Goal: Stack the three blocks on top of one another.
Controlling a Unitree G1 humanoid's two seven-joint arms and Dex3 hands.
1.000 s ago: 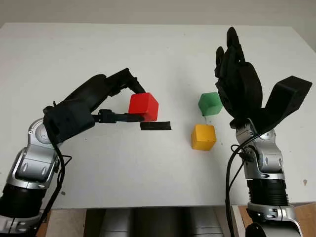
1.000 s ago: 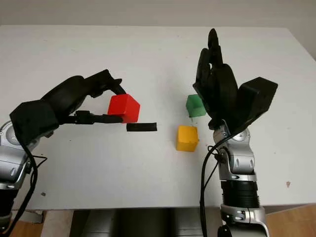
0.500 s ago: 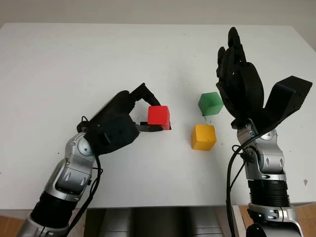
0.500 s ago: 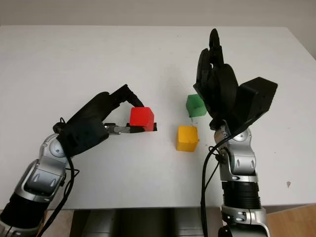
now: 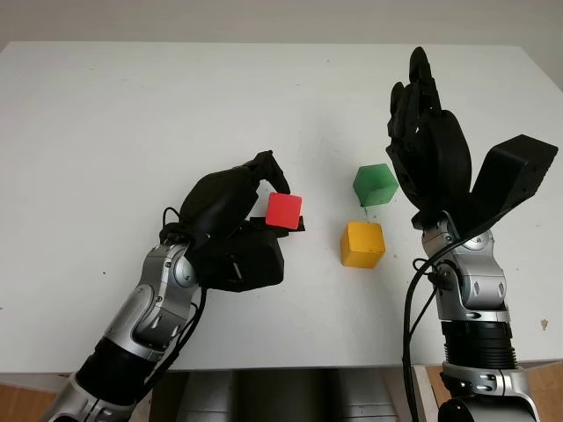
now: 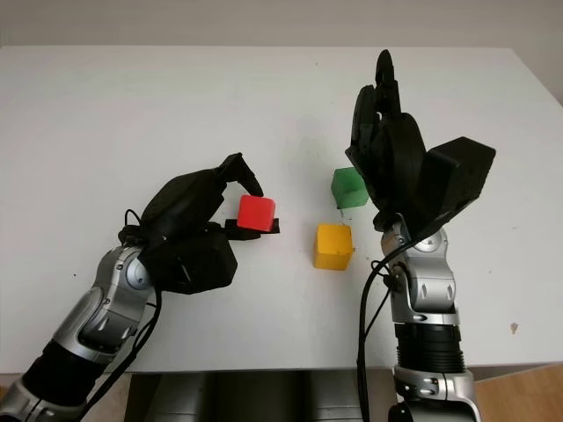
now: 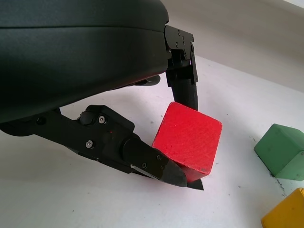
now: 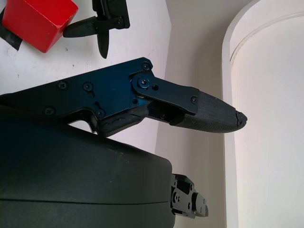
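My left hand [image 5: 264, 207] is shut on the red block [image 5: 284, 211], holding it over a strip of black tape [image 5: 297, 226] near the table's middle. In the left wrist view the red block [image 7: 190, 140] sits pinched between my black fingers [image 7: 147, 159]. To its right, the yellow block [image 5: 362, 243] sits on the white table [image 5: 132, 114], and the green block [image 5: 375, 185] lies just behind it. My right hand [image 5: 427, 149] is open, raised upright to the right of the green block, touching nothing.
The green block [image 7: 280, 151] and a corner of the yellow block [image 7: 285, 211] show in the left wrist view. The table's right edge [image 5: 550, 83] lies beyond my right hand. Bare tabletop stretches to the left and behind.
My left hand carried the red block to the right and slightly lower, toward the yellow and green blocks, and its wrist turned. The right hand stayed put.
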